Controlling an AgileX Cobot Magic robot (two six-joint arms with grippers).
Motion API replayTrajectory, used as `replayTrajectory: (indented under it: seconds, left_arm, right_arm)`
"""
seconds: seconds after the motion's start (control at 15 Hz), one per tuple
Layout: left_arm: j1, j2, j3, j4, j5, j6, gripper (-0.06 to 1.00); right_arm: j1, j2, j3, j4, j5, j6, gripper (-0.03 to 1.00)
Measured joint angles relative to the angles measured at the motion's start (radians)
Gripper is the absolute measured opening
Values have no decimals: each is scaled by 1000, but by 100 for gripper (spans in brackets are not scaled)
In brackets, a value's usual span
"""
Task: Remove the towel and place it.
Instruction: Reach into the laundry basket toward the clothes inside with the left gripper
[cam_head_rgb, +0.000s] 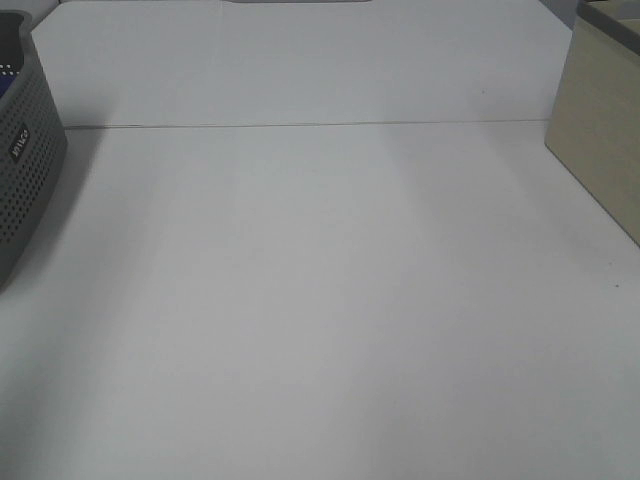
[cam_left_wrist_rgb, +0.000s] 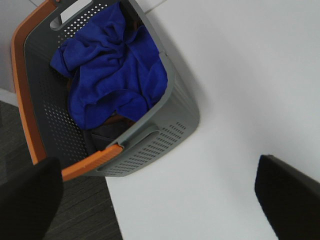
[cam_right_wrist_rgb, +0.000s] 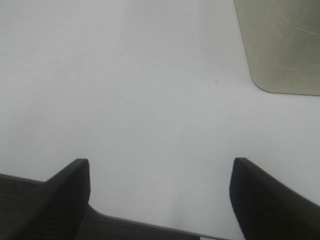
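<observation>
Looks like a lab test bench, not a home: bare white table (cam_head_rgb: 320, 300), plain white back panel (cam_head_rgb: 300, 60), dark carpet floor (cam_left_wrist_rgb: 95, 220). Staged props: grey laundry basket (cam_head_rgb: 30, 170) holding a blue towel (cam_left_wrist_rgb: 110, 75), beige box (cam_head_rgb: 600, 130).

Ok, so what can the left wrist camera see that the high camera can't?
Only the left wrist view shows more than a bit of the blue towel heaped inside the basket, the basket's orange rim, and the open left gripper. Only the high view shows the beige box on the right and the small label on the basket's wall. Both show the grey perforated basket on the white table.
</observation>
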Motion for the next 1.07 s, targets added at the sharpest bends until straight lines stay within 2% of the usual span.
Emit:
replayTrajectory:
  seconds: [0.2, 0.4, 0.47, 0.53, 0.73, 0.87, 1.07]
  left_arm:
    - [0, 279, -206, 35, 53, 180, 99]
    - [-1, 463, -337, 129, 56, 270, 99]
    - [-1, 533, -380, 194, 56, 287, 99]
    - [1, 632, -413, 348, 56, 297, 99]
    - [2, 747, -413, 553, 58, 340, 99]
    - [21, 817, -415, 587, 2, 385, 99]
    - [64, 908, -415, 590, -95, 404, 99]
  right_arm:
    - [0, 0, 0, 0, 0, 0, 76]
    - [0, 0, 0, 0, 0, 7, 76]
    - [0, 0, 0, 0, 0, 8, 76]
    - [0, 0, 0, 1, 0, 10, 76]
    - [0, 0, 0, 3, 0, 13, 76]
    - [0, 0, 0, 3, 0, 13, 76]
    - [0, 0, 0, 3, 0, 13, 76]
